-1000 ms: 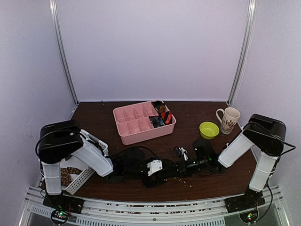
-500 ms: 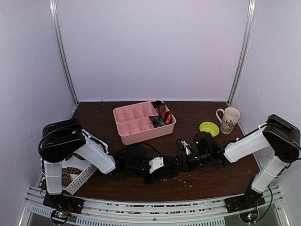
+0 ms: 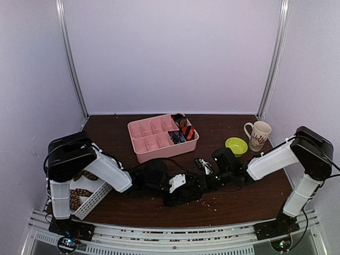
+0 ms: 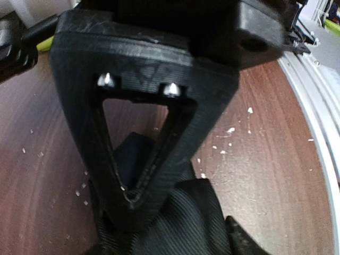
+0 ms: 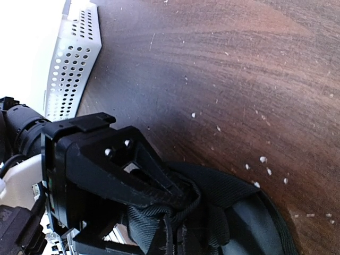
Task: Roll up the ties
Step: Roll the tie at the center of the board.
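A plain black tie [image 3: 187, 194] lies bunched on the dark wooden table between my two grippers. My left gripper [image 3: 180, 192] reaches in from the left and is shut on it. In the left wrist view the ribbed black fabric [image 4: 197, 218] is bunched under the gripper [image 4: 134, 208]. My right gripper [image 3: 203, 179] reaches in from the right and is also shut on the tie. Its fingertips [image 5: 187, 192] pinch a gathered fold of the fabric [image 5: 241, 210]. Rolled ties, one dark and one orange-striped [image 3: 182, 130], sit in the pink tray's right-hand compartments.
The pink divided tray [image 3: 151, 139] stands behind the grippers. A green bowl [image 3: 236, 145] and a patterned mug [image 3: 257, 135] are at the right. A white perforated basket [image 3: 85, 197] with brown patterned ties stands at the near left and shows in the right wrist view [image 5: 71, 69]. White crumbs dot the table.
My right arm swung out and then reached left and farther in, its gripper now closer to the tray. My left arm shifted slightly right. Both stay on the black tie.
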Controlling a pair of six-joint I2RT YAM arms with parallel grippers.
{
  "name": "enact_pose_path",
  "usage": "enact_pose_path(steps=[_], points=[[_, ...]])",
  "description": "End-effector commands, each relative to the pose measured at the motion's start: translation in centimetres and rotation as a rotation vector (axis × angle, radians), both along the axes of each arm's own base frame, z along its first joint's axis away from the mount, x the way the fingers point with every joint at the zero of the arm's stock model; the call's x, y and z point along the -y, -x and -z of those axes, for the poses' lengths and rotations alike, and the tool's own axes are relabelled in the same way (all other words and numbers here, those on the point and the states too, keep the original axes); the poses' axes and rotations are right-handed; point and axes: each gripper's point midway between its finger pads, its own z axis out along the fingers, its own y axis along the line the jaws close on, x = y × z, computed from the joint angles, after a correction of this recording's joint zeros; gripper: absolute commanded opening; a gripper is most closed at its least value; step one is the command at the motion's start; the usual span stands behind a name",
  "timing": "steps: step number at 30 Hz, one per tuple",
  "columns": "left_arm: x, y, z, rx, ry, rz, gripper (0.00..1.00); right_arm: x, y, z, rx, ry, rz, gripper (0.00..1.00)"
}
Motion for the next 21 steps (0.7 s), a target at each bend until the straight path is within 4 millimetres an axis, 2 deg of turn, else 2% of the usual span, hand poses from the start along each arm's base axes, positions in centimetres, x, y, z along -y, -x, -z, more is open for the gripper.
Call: enact_pose_path(steps=[1, 4, 8, 13, 21], points=[[-1.9, 0.1, 0.9, -0.014, -0.010, -0.041, 0.65, 2.3, 1.2, 4.3, -0.062, 0.095, 0.022, 0.00], [-2.2, -0.4, -1.2, 0.041, 0.085, -0.082, 0.76, 3.4, 1.5, 5.8, -0.071, 0.120, 0.038, 0.00], [-1.5, -0.1, -2.3, 0.052, 0.158, -0.093, 0.84, 4.7, 1.4, 7.1, -0.077, 0.134, 0.068, 0.00], [-0.3, -0.6, -2.5, 0.022, 0.241, -0.148, 0.84, 5.3, 1.3, 7.6, -0.072, 0.144, 0.086, 0.00], [1.5, -1.5, -2.4, -0.067, 0.294, -0.185, 0.80, 5.0, 0.8, 6.9, -0.056, 0.135, 0.093, 0.00]])
